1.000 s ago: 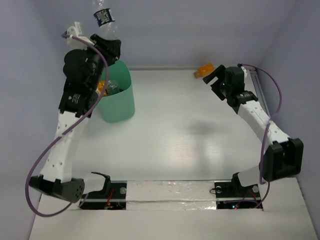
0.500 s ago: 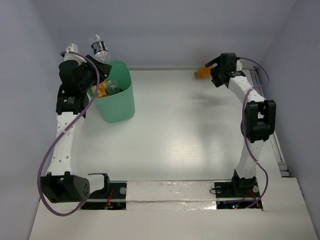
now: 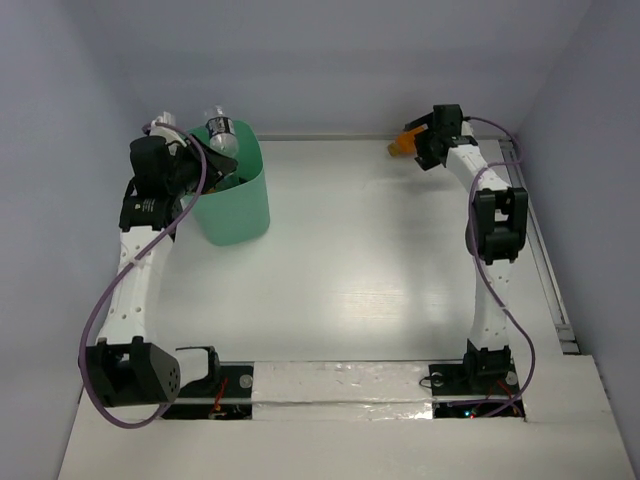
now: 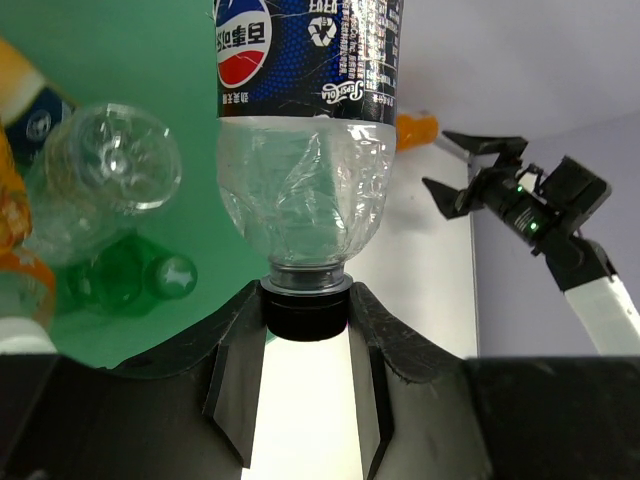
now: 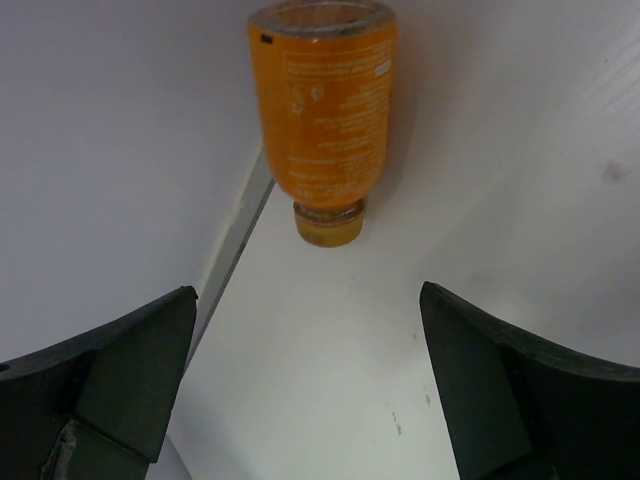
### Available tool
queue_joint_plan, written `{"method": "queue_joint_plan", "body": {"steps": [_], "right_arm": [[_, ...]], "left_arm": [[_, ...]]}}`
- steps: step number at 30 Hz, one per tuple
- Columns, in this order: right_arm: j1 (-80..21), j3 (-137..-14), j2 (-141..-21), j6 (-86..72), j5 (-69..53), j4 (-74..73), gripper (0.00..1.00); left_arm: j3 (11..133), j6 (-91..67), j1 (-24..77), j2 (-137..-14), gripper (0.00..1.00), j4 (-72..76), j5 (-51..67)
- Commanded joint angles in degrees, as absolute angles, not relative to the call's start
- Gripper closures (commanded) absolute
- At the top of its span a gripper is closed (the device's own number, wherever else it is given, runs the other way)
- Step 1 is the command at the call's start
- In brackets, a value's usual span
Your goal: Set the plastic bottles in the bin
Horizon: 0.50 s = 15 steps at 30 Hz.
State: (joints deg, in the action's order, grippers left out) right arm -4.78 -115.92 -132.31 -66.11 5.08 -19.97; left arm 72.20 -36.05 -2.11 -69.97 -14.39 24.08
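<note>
Lowered since a moment ago, the blue-labelled clear bottle (image 4: 305,150) hangs at the rim of the mint-green bin (image 3: 240,210), its dark cap pinched by the left gripper (image 4: 305,312). A green bottle (image 4: 130,285) and a second clear bottle (image 4: 110,165) lie inside the bin. The right gripper (image 5: 305,310), spread wide and empty, faces the orange bottle (image 5: 325,110), which lies by the back wall (image 5: 120,130).

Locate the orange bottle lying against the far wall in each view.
Top external: orange bottle at the table's far right, just left of the right gripper.
Left wrist: small, upper right, past the clear bottle.
Right wrist: top centre, cap toward the camera.
Shared landmark: the open right gripper facing it.
</note>
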Motion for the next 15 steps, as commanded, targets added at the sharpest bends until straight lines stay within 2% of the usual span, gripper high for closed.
{"method": "queue_joint_plan", "body": {"steps": [1, 2, 5, 8, 9, 12, 15], "right_arm": [[-3.08, -119.88, -133.50, -68.64, 4.39, -19.43, 0.02], [-3.08, -120.67, -134.81, -68.64, 4.39, -19.60, 0.01], [-2.55, -124.79, -136.93, -68.12, 4.48, -21.00, 0.00], [-2.55, -128.84, -139.39, -67.07, 5.01, -22.14, 0.00], [-2.55, -129.98, -140.87, -66.80, 5.18, -22.58, 0.00], [-2.55, -133.85, -142.90, -66.97, 5.10, -24.96, 0.00], [-2.55, -135.44, -144.40, -67.85, 5.18, -25.40, 0.00]], "left_arm": [[69.79, -36.04, -2.55, -67.68, 1.00, -15.73, 26.11], [69.18, -35.95, -2.55, -67.07, 1.00, -16.08, 25.76], [67.41, -35.16, -2.55, -66.62, 0.88, -17.40, 24.88], [67.24, -34.19, -2.55, -66.10, 0.66, -19.16, 22.94], [67.50, -34.02, -2.55, -66.01, 0.53, -19.60, 22.42], [68.03, -33.66, -2.55, -65.92, 0.34, -20.65, 21.80], [68.99, -33.22, -2.55, -65.83, 0.31, -21.36, 21.53]]}}
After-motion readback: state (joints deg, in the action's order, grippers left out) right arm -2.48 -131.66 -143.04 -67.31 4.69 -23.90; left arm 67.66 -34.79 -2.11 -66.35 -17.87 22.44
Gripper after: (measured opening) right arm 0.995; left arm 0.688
